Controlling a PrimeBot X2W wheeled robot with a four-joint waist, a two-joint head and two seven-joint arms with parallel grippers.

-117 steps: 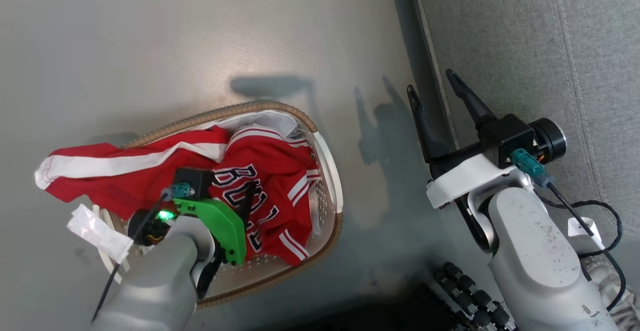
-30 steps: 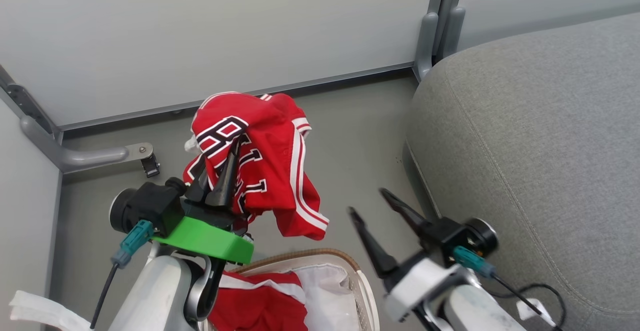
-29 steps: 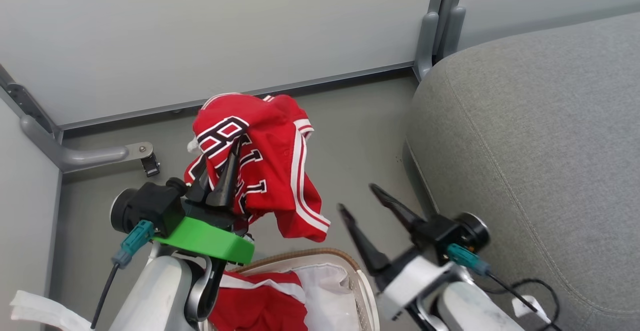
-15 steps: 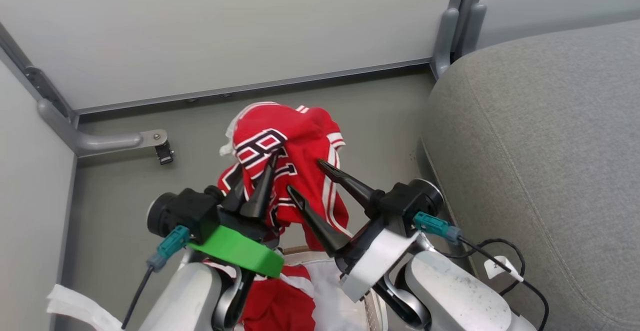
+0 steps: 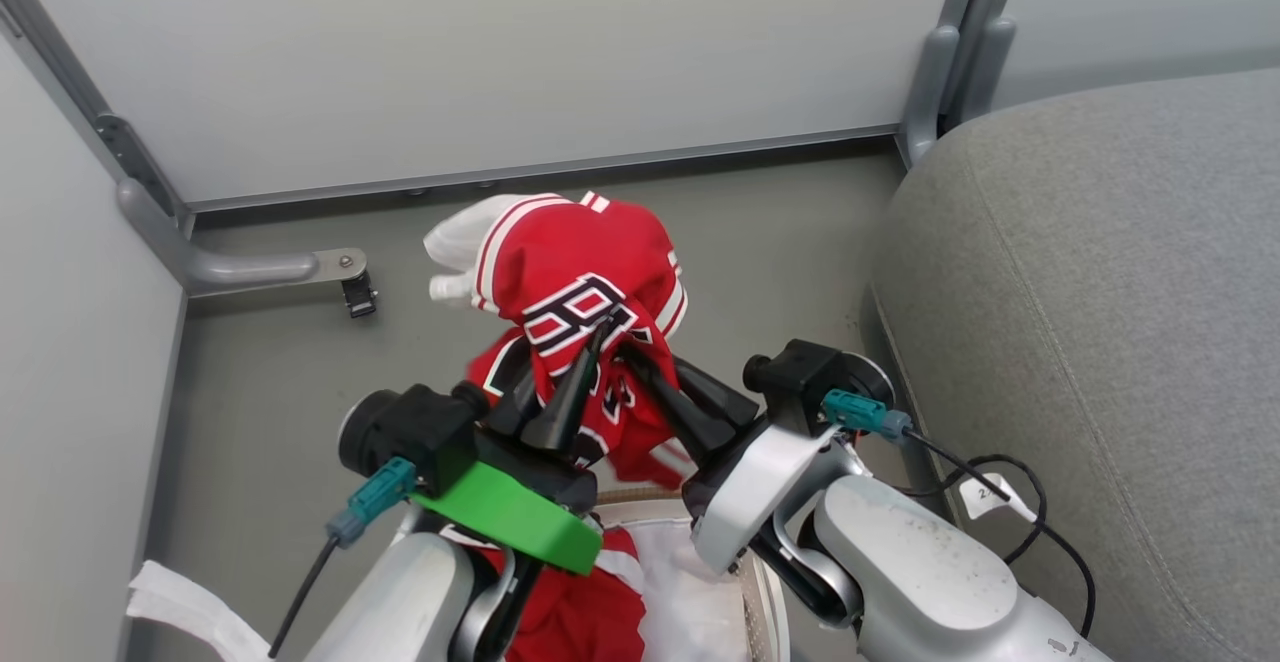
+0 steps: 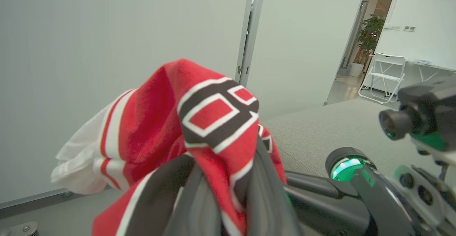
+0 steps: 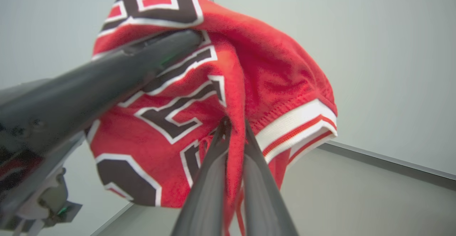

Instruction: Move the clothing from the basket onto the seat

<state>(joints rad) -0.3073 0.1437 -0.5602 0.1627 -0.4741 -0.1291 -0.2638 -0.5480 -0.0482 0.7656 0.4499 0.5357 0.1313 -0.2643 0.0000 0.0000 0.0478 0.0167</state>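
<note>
Transfer judged in hand: jersey (image 5: 585, 267) hung bunched above the basket (image 5: 640, 495), both pincers clenched on it, left pincer (image 5: 596, 334) on the lettered fold, right pincer (image 5: 640, 357) just beside it on a neighbouring fold. Next move would call for a joint swing rightward over the seat (image 5: 1100, 292), then release. Second red garment (image 5: 580, 617) lay in the basket.

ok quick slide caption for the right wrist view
Right gripper pinching a fold of the red jersey.
</note>
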